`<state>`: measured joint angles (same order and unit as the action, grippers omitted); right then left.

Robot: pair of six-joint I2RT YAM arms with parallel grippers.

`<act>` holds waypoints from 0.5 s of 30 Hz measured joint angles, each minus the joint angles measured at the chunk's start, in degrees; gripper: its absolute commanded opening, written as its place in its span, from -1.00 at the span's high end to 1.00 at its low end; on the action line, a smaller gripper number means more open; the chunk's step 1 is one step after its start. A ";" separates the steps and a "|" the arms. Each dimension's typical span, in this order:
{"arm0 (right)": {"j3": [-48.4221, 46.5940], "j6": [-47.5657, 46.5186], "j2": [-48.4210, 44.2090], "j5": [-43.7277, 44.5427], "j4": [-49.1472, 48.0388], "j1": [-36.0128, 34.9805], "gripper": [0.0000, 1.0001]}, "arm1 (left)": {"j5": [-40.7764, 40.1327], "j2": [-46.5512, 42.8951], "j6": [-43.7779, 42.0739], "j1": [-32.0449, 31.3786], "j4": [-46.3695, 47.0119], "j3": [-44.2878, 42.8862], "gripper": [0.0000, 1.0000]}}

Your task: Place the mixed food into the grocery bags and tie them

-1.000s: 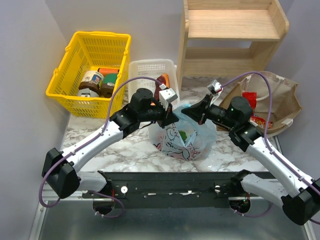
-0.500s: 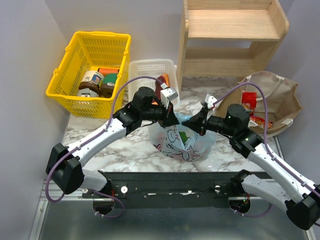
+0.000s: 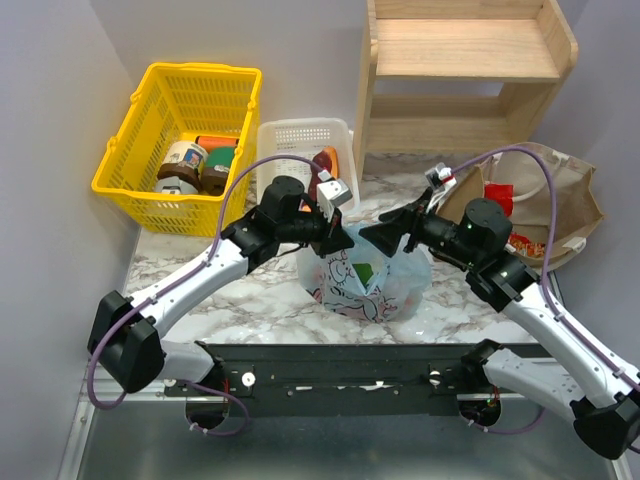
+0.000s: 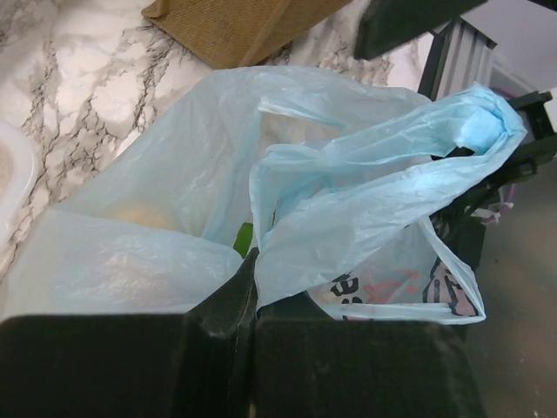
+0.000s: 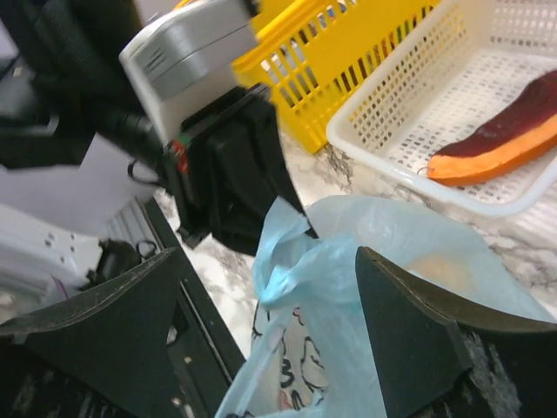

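Observation:
The light-blue grocery bag [image 3: 365,275] with cartoon prints stands in the middle of the marble table, something green [image 3: 366,272] showing through it. My left gripper [image 3: 338,234] is shut on a twisted strip of its upper edge [image 4: 348,209], which comes out from between the jaws [image 4: 252,261]. My right gripper [image 5: 270,257] is open, its fingers either side of the bag's bunched handle [image 5: 283,252] without pinching it. The tan-brown grocery bag [image 3: 565,205] lies open at the right with red snack packets [image 3: 497,198] inside.
A yellow mesh basket [image 3: 150,110] with jars stands at the back left. Beside it a white slotted tray [image 3: 290,135] holds a purple-and-orange wedge [image 5: 500,139]. A wooden shelf unit [image 3: 465,70] stands at the back.
My right gripper has opened and let go of the blue bag's handle, drawing back a little to the right. The left gripper has kept its hold.

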<state>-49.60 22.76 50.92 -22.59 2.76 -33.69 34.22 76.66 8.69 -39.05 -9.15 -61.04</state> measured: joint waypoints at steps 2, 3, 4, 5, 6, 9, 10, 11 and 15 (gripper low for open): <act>0.04 4.42 0.98 2.93 -0.55 0.00 -0.79 | -1.53 -1.09 -0.70 -0.96 0.24 1.20 1.00; 0.31 6.45 1.53 4.46 -0.87 -0.09 -0.79 | -2.36 -1.68 -0.83 -1.40 0.42 1.88 1.00; 0.87 8.35 1.77 5.97 -1.51 -0.20 -0.79 | -3.45 -2.32 -0.94 -1.99 0.63 2.49 1.00; 1.55 10.03 1.79 7.72 -1.88 -0.42 -0.79 | -4.48 -2.80 -0.96 -2.29 0.87 2.95 1.00; 2.21 11.47 1.73 9.60 -2.03 -0.76 -0.79 | -5.55 -3.19 -0.94 -2.62 1.18 3.21 1.00; 3.69 14.75 1.05 14.95 -2.34 -2.99 -0.78 | -8.41 -3.69 -0.50 -2.97 1.88 3.45 1.00; 4.39 15.76 0.44 17.09 -2.69 -4.07 -0.78 | -9.44 -3.69 -0.22 -2.97 2.27 3.52 1.00; 4.85 16.50 -0.15 18.88 -2.93 -5.11 -0.78 | -10.29 -3.69 0.13 -2.97 2.51 3.61 1.00; 5.64 18.23 -1.16 24.35 -4.39 -8.48 -0.78 | -12.31 -3.61 1.42 -3.04 2.64 3.72 1.00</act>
<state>-43.97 40.99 49.76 1.76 -1.63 -42.17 21.91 73.06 10.11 -42.09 -6.50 -57.32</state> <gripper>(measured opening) 0.892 0.014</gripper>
